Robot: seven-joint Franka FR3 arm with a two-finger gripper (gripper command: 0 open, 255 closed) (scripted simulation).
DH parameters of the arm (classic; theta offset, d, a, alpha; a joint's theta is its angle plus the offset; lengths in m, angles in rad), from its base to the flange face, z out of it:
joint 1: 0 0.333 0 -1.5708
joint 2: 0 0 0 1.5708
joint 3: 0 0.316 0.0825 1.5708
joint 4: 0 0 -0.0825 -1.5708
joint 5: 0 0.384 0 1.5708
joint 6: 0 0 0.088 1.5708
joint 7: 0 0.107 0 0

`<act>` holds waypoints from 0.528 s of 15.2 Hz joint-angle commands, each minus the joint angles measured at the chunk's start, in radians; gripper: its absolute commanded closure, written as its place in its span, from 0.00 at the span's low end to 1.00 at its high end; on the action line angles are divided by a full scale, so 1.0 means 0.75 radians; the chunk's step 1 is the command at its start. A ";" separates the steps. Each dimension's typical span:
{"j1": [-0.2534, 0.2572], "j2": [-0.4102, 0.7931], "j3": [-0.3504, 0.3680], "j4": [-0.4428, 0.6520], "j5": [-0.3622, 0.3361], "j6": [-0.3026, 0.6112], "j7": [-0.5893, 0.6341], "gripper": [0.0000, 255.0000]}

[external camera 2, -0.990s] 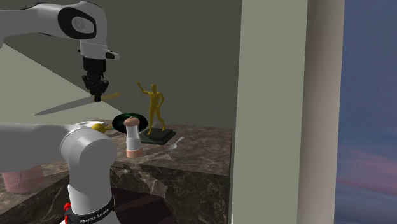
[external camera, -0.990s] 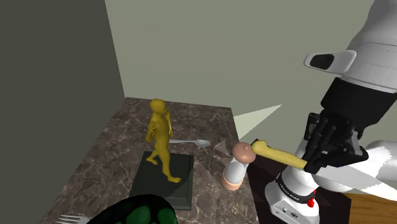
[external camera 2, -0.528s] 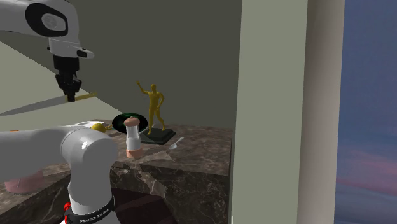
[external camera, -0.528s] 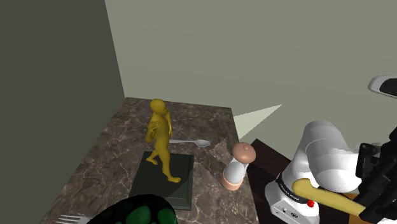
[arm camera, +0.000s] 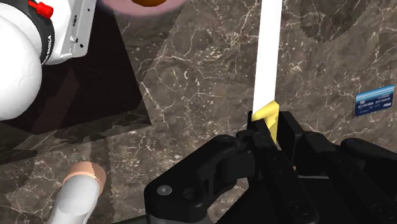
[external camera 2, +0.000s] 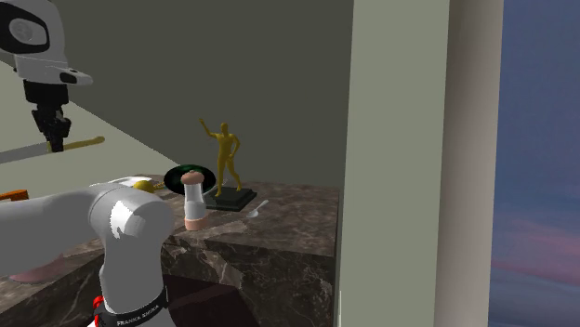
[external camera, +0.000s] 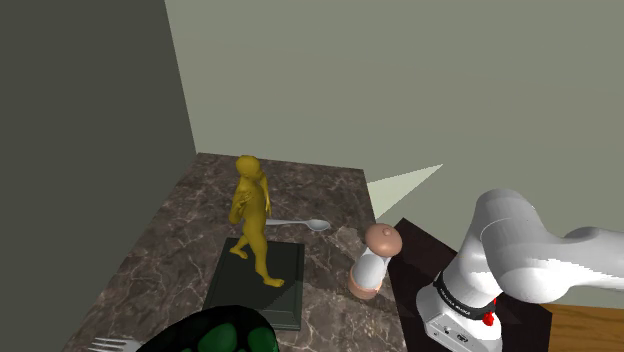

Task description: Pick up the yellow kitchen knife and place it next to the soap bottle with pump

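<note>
My gripper [external camera 2: 53, 139] is shut on the knife's yellow handle [external camera 2: 84, 143] and holds it level, high in the air. The pale blade [external camera 2: 19, 154] points toward the second exterior view's left. In the wrist view the white blade [arm camera: 268, 57] runs away from the fingers, with the yellow handle [arm camera: 267, 117] clasped in my gripper [arm camera: 270, 131]. The pepper mill [external camera: 371, 264] is white with a brown top. It stands upright at the marble counter's corner [external camera 2: 192, 201], well off to the gripper's right in the second exterior view. Below the hand the mill [arm camera: 79, 191] appears beside the stand.
A gold figurine [external camera: 253, 220] stands on a dark slab [external camera: 258, 280], with a spoon [external camera: 297, 223] behind it. A fork [external camera: 108, 345] and a dark green round object [external camera: 215, 335] lie at the near edge. A blue card [arm camera: 378, 100] lies on the marble under the hand.
The arm has swung away from the pepper mill toward the second exterior view's left, carrying the knife. The hand has left the shoulder view at its right edge.
</note>
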 commanded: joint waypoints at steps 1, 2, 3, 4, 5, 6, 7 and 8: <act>0.001 -0.010 0.044 0.051 0.068 -0.015 0.076 1.00; 0.003 -0.016 0.063 0.076 0.099 -0.023 0.113 1.00; 0.004 -0.021 0.082 0.102 0.129 -0.029 0.150 1.00; 0.004 -0.025 0.100 0.129 0.159 -0.035 0.187 1.00; 0.004 -0.027 0.118 0.158 0.189 -0.040 0.224 1.00; 0.003 -0.028 0.127 0.172 0.204 -0.042 0.242 1.00; 0.009 -0.043 0.135 0.152 0.211 -0.036 0.240 1.00; 0.014 -0.057 0.143 0.133 0.219 -0.030 0.238 1.00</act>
